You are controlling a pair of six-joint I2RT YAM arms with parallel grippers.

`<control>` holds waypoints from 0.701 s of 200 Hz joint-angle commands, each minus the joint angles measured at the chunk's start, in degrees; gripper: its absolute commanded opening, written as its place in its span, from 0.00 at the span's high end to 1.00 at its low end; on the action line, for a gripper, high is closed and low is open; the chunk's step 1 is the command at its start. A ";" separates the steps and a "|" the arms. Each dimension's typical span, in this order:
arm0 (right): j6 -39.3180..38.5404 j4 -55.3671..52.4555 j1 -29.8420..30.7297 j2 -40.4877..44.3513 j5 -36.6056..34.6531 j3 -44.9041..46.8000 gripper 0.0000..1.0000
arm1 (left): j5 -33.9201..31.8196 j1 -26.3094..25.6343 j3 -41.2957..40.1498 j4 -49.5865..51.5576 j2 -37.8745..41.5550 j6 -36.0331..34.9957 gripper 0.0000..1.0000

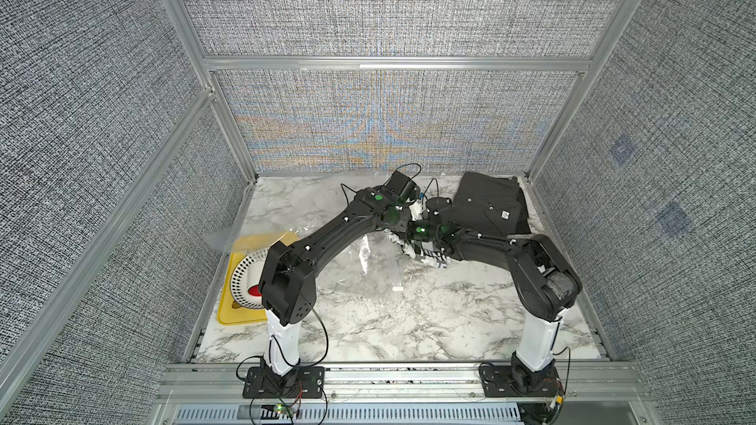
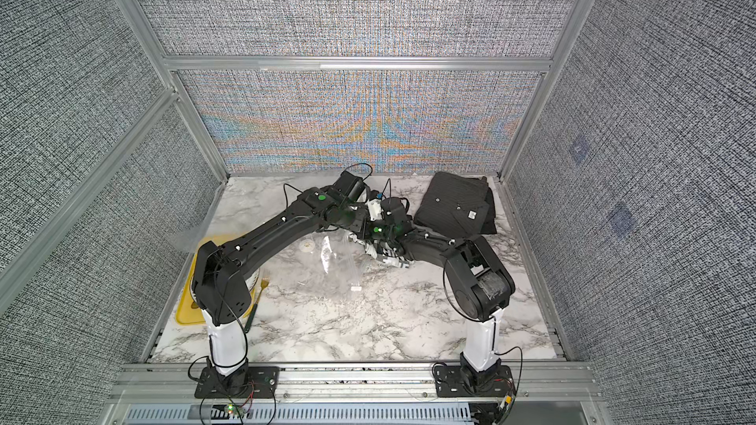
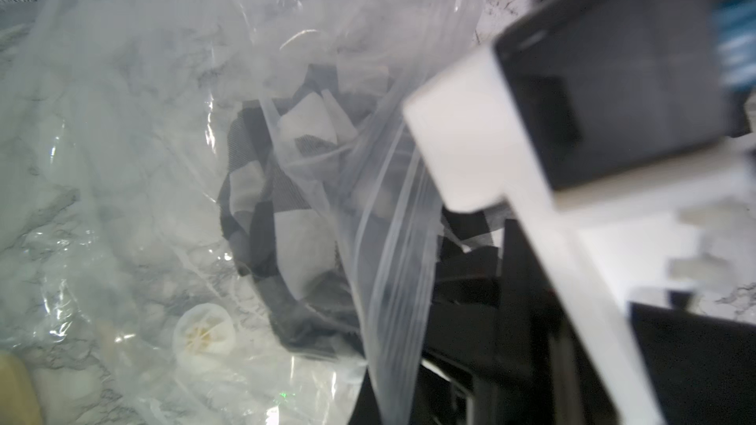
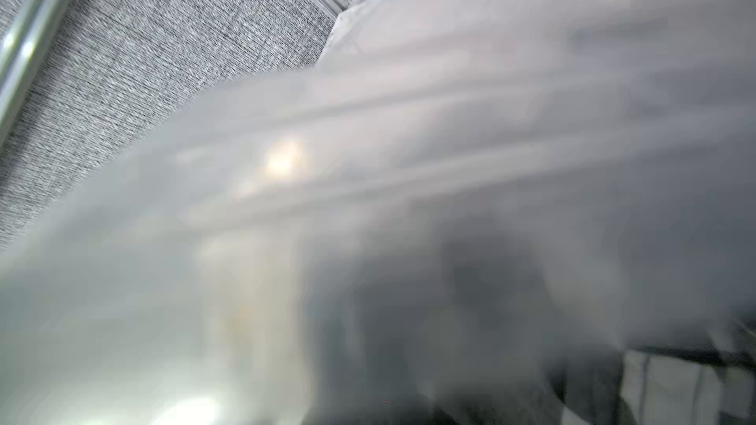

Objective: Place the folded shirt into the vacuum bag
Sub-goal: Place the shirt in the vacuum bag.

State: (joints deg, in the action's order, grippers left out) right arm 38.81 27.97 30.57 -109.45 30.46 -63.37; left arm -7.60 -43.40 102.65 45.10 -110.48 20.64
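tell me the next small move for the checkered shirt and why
Probably nudge the checkered shirt deeper into the vacuum bag. The left wrist view shows part of it behind the plastic, but in both top views some checkered cloth seems to lie at the bag's mouth, under the right arm.

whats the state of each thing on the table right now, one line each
vacuum bag: crumpled, unsealed, lying on the table
checkered shirt: bunched, partly inside the vacuum bag
black shirt: folded flat, outside the bag, far right corner
yellow tray: flat at the table's left edge
plate: on the yellow tray, partly hidden
fork: lying flat at the tray's edge
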 commanded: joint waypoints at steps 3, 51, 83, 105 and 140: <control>9.51 10.75 0.88 -3.79 -0.33 0.31 1.00 | 3.82 -0.62 0.44 -0.87 1.20 0.55 1.00; 11.74 10.95 4.64 -14.94 -0.62 -3.03 1.00 | 2.93 -0.99 0.24 -1.21 0.83 0.63 1.00; 6.86 6.19 4.84 -10.08 -2.70 -1.02 0.65 | 2.51 -0.99 -0.07 -1.29 0.48 0.68 1.00; 2.69 2.05 4.47 -4.26 -4.56 0.69 0.49 | 2.33 -0.99 -0.25 -1.29 1.32 0.66 1.00; -0.59 -0.83 2.38 3.54 -5.93 5.68 0.28 | 1.56 -0.99 -0.61 -1.18 3.24 0.39 1.00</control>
State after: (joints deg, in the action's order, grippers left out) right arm 42.78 29.54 34.00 -109.73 26.22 -59.81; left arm -6.04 -44.38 102.39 44.71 -108.49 21.19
